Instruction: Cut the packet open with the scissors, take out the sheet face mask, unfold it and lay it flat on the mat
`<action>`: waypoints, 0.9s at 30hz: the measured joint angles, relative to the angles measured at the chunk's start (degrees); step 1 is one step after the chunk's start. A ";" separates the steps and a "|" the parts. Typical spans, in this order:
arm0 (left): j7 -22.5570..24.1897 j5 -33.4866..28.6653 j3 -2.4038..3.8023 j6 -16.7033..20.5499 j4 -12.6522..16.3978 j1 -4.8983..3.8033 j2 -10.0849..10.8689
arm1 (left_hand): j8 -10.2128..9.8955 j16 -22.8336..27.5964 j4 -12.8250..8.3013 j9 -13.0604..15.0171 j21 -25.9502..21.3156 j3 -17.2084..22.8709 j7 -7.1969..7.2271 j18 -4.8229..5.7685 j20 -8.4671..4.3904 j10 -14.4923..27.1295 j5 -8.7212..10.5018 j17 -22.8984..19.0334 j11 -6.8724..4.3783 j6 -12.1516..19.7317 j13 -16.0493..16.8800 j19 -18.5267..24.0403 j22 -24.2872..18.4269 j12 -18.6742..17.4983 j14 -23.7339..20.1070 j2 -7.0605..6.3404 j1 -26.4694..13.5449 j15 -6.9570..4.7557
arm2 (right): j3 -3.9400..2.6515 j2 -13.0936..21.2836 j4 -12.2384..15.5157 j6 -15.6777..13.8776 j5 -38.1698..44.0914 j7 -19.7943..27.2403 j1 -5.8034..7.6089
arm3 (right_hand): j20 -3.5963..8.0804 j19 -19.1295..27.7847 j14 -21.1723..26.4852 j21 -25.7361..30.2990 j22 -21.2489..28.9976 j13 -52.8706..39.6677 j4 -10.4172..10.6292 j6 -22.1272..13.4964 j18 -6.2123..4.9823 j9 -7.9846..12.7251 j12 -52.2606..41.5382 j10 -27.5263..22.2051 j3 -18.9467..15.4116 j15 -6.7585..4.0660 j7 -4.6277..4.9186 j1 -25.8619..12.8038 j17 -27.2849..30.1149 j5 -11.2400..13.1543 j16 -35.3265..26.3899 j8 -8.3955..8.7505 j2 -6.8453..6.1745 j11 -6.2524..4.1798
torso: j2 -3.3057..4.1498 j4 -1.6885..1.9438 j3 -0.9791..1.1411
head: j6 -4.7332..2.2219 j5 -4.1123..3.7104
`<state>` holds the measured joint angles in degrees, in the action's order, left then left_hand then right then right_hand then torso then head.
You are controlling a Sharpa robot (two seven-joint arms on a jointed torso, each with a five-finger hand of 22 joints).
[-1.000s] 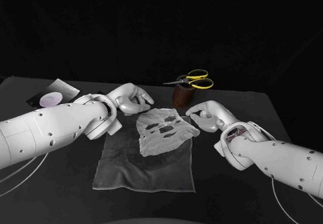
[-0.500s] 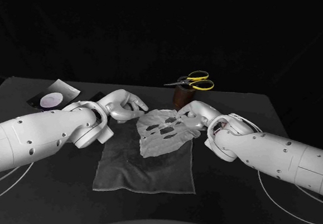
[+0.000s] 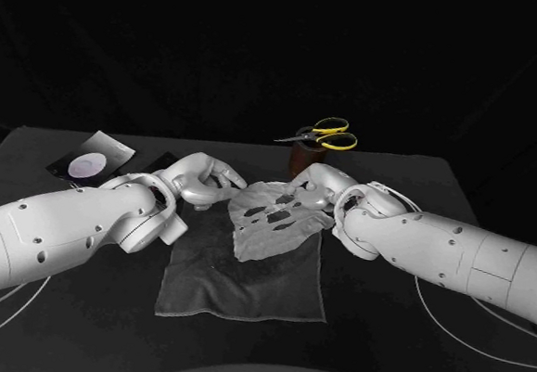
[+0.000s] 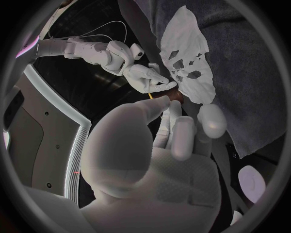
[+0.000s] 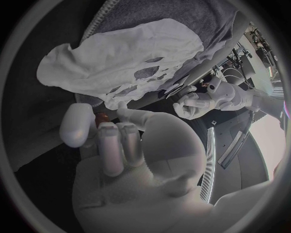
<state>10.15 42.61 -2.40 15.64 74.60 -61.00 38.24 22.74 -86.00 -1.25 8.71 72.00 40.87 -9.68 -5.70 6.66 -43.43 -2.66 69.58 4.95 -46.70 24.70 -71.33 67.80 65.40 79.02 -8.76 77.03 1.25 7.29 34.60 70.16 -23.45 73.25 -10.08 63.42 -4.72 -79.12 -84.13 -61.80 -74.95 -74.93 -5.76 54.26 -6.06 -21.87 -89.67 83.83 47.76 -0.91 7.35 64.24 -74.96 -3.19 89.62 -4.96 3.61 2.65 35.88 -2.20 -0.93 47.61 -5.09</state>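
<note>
Holds left robot hand [image 3: 202, 179] loosely spread, empty, just beside far-left edge of sheet face mask [image 3: 275, 220]. Sets right robot hand [image 3: 319, 186] fingertips at mask's far edge; cannot tell whether pinching. Shows mask unfolded, wrinkled, lying on far end of mat [image 3: 241, 285] on counter [image 3: 436, 341]. Shows scissors [image 3: 322, 134] lying across top of brown holder [image 3: 303, 160] just behind mask.
</note>
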 measured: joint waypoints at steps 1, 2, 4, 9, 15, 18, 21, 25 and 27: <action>-0.01 -0.05 0.00 0.03 0.09 0.01 0.05 | 0.00 0.00 0.00 0.00 0.00 0.00 0.00 0.00 0.00 0.00 0.00 0.00 0.00 0.00 0.00 0.00 0.01 0.00 0.00 0.00 0.00 0.00 | 0.00 -0.25 -0.22 0.05 0.05 -0.08 0.01 | 0.00 0.00 0.00 0.00 0.00 0.01 0.03 -0.02 0.00 0.00 0.00 0.00 0.03 0.00 0.02 0.00 0.00 0.00 -0.01 0.00 0.00 0.00 | 0.00 0.00 0.01 | 0.00 0.00; -0.03 -0.10 0.00 0.06 0.17 0.02 0.09 | 0.00 0.00 0.00 0.00 0.00 0.00 0.00 0.00 0.00 0.00 0.00 0.00 0.00 0.00 0.00 0.00 0.01 0.00 0.00 0.00 0.00 0.00 | 0.00 -0.51 -0.47 0.13 0.10 -0.19 0.01 | 0.00 0.00 0.14 0.00 0.00 0.02 0.14 -0.09 0.00 0.02 0.00 0.00 0.15 -0.13 0.09 -0.01 0.00 0.00 0.02 0.00 0.01 0.00 | -0.01 0.00 0.03 | 0.00 0.01; -0.05 -0.24 0.00 0.11 0.31 0.03 0.15 | 0.00 0.00 0.00 0.00 0.00 0.00 0.00 0.00 0.00 0.00 0.00 0.00 0.00 0.00 -0.01 0.00 0.01 0.00 0.00 0.00 0.00 0.00 | 0.00 -1.09 -1.20 0.37 0.20 -0.38 0.01 | 0.00 0.00 0.22 0.00 0.00 0.03 0.16 -0.26 0.00 0.11 0.00 0.00 0.16 -0.21 0.19 -0.32 0.01 0.00 0.19 0.33 0.29 0.00 | -0.01 0.01 0.04 | 0.00 0.01; -0.09 -0.37 -0.01 0.18 0.70 0.06 0.24 | 0.00 0.00 0.00 0.00 0.00 0.00 0.00 0.01 0.00 0.00 0.00 -0.02 0.00 0.00 -0.01 0.00 0.01 0.00 0.00 0.00 0.00 0.00 | 0.02 -2.13 -2.60 0.96 0.37 -0.83 0.03 | 0.00 0.01 0.22 0.00 0.01 0.02 0.38 -0.44 0.01 0.20 0.01 -0.01 0.38 -0.21 0.04 -0.60 0.04 0.00 0.19 0.33 0.01 -0.01 | -0.01 0.00 0.04 | 0.05 0.04; -0.12 -0.45 -0.01 0.26 1.04 0.08 0.33 | 0.00 0.00 0.00 0.04 0.00 0.00 0.20 0.02 0.00 0.00 0.00 0.05 0.00 -0.20 -0.01 0.00 0.00 0.00 0.00 0.00 0.00 0.00 | 0.04 -3.29 -3.66 1.48 0.52 -1.10 0.03 | 0.20 -0.20 0.07 0.01 0.03 0.00 0.61 -1.12 0.03 0.39 0.03 0.29 0.61 -0.36 0.08 -0.60 0.06 0.00 0.18 0.66 0.01 -0.32 | -0.01 0.00 0.07 | 0.10 0.14; -0.13 -0.48 -0.01 0.30 1.15 0.08 0.35 | 0.00 0.00 0.00 0.04 0.00 0.00 0.20 0.03 0.00 0.00 0.00 0.32 0.00 -0.20 -0.01 0.00 0.00 0.00 0.00 0.00 0.00 0.00 | 0.04 -3.97 -4.31 1.68 0.58 -1.12 0.03 | 0.21 -0.20 0.19 0.01 0.05 -0.01 0.62 -1.67 0.06 0.56 0.03 0.10 0.62 -0.67 -0.21 -1.06 0.05 0.22 0.18 0.90 0.01 -0.51 | -0.01 0.00 0.08 | 0.11 0.15; -0.15 -0.50 -0.01 0.33 1.22 0.08 0.36 | 0.00 0.01 0.00 0.04 0.00 0.00 0.20 0.03 0.00 0.00 0.00 0.32 0.00 -0.20 -0.01 0.00 0.00 0.00 0.00 0.00 0.00 0.00 | 0.04 -4.48 -4.84 1.79 0.63 -1.13 0.03 | 0.21 -0.20 0.00 0.12 0.05 -0.02 0.78 -2.20 0.17 0.66 0.31 0.20 0.78 -0.86 -0.28 -1.06 0.05 0.22 0.18 0.99 0.01 -0.82 | -0.01 0.00 0.07 | 0.15 0.17; -0.17 -0.54 -0.02 0.37 1.28 0.09 0.36 | 0.00 0.01 0.00 0.04 0.00 0.00 0.20 0.04 0.00 0.00 0.00 0.27 0.00 -0.20 -0.01 0.00 -0.01 0.00 0.00 0.00 0.00 0.00 | 0.04 -5.39 -5.84 1.86 0.69 -1.14 0.03 | 0.42 0.02 0.20 0.25 0.04 -0.02 0.96 -2.91 0.35 0.84 0.54 0.11 0.93 -1.08 -0.41 -1.29 0.04 0.22 0.17 0.99 0.24 -1.32 | -0.01 0.00 0.07 | 0.15 0.20; -0.19 -0.55 -0.02 0.38 1.29 0.09 0.36 | 0.00 0.01 0.00 0.04 0.00 0.00 0.20 0.04 0.15 0.00 0.00 0.27 0.00 -0.20 -0.01 -0.16 0.00 0.00 0.00 0.00 0.00 0.00 | 0.04 -5.81 -6.31 1.86 0.72 -1.14 0.03 | 0.82 0.03 0.20 0.46 0.04 -0.02 1.28 -3.40 0.36 0.95 0.54 0.12 0.78 -1.49 -0.51 -1.43 0.03 0.21 0.17 0.99 0.37 -1.33 | -0.01 0.00 0.08 | 0.15 0.21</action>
<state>9.96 42.06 -2.41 16.01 75.89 -60.91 38.60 22.74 -85.98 -1.26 8.75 72.00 40.87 -9.49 -5.66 6.82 -43.44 -2.66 69.85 4.95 -46.90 24.69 -71.49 67.80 65.40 79.02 -8.76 77.03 1.24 7.33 28.80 63.85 -21.58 73.96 -11.22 63.45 -3.89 -79.09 -83.93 -61.34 -74.91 -74.95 -4.48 50.86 -5.71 -20.92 -89.12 83.95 48.53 -2.40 6.83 62.81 -74.92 -2.97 89.79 -3.97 3.98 1.32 35.87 -2.20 -0.86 47.77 -4.88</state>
